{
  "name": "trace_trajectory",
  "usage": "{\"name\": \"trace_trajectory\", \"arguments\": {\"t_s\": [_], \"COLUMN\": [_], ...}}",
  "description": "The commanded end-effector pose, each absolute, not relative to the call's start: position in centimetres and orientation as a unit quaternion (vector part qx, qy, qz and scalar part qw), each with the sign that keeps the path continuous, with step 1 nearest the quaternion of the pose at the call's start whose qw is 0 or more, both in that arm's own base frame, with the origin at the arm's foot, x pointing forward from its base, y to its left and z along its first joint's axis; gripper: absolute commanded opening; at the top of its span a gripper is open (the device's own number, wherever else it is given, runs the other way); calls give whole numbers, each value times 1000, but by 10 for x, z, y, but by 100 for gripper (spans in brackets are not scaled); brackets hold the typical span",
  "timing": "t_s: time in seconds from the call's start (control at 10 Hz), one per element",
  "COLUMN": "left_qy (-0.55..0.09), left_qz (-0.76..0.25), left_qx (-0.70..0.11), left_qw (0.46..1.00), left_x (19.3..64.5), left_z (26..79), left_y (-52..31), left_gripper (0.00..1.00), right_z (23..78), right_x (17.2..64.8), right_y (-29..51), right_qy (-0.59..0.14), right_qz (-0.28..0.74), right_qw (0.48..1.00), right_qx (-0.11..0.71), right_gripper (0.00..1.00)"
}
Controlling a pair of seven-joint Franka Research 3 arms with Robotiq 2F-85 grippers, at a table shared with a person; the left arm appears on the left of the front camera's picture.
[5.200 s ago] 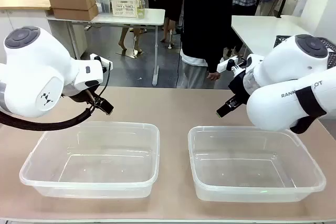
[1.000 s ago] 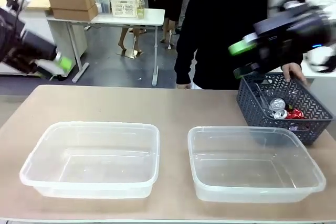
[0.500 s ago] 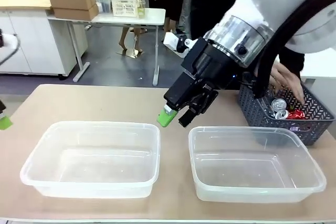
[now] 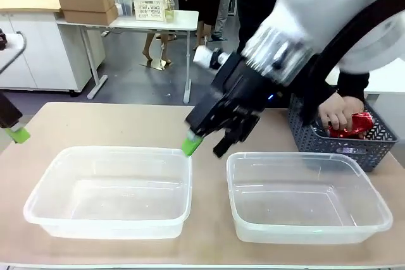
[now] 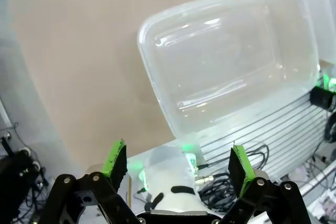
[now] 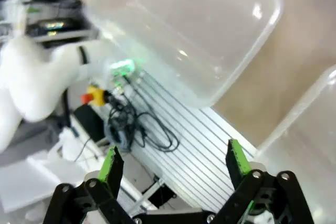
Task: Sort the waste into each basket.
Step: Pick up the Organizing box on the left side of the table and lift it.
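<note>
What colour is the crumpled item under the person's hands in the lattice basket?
Red; the crumpled item shows best in the front view.

Two clear tubs [image 4: 114,188] [image 4: 310,197] side by side; red waste [image 4: 349,124] in person's hands

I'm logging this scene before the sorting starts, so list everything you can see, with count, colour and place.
Tubs: two, clear, both empty, side by side on the near half of the table, the left tub and the right tub.
Lattice basket: one, dark grey, far right of the table.
Red waste: one piece showing, in the lattice basket.
Table: one, tan top.
Person's hands: two, in the lattice basket on the red waste.
Left gripper: open, empty, at the table's left edge.
Right gripper: open, empty, above the gap between the tubs.
</note>
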State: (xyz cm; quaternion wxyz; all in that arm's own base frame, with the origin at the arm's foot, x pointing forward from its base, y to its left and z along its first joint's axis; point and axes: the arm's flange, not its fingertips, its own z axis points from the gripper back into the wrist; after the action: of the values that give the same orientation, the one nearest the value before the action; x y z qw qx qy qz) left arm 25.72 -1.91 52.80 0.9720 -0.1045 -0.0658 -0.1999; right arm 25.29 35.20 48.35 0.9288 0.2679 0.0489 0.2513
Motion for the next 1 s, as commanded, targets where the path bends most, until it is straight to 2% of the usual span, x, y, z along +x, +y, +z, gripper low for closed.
{"name": "trace_trajectory", "arguments": {"t_s": [0.0,0.2,0.3,0.4,0.5,0.6,0.7,0.9], "left_qy": [-69,-91,-65,-65,-65,-69,-61,-45], "left_qz": [-152,-158,-169,-169,-169,-166,-153,-138], "left_qx": [-95,-86,-96,-96,-96,-90,-63,-58], "left_qw": [981,979,979,979,979,980,984,988], "left_x": [239,235,273,273,273,280,290,300], "left_z": [457,429,519,519,519,516,503,468], "left_y": [-29,-39,-21,-21,-21,-26,-39,-42], "left_gripper": [100,100,100,100,100,100,100,100], "right_z": [461,452,456,442,442,444,425,408], "right_x": [251,246,243,234,234,236,241,248], "right_y": [408,425,419,408,408,410,435,439], "right_qy": [77,30,-17,27,27,-2,-1,-2], "right_qz": [161,53,26,128,128,80,113,66], "right_qw": [970,995,998,982,982,992,993,998], "right_qx": [163,77,47,134,134,94,34,18], "right_gripper": [100,100,100,100,100,100,100,100]}}
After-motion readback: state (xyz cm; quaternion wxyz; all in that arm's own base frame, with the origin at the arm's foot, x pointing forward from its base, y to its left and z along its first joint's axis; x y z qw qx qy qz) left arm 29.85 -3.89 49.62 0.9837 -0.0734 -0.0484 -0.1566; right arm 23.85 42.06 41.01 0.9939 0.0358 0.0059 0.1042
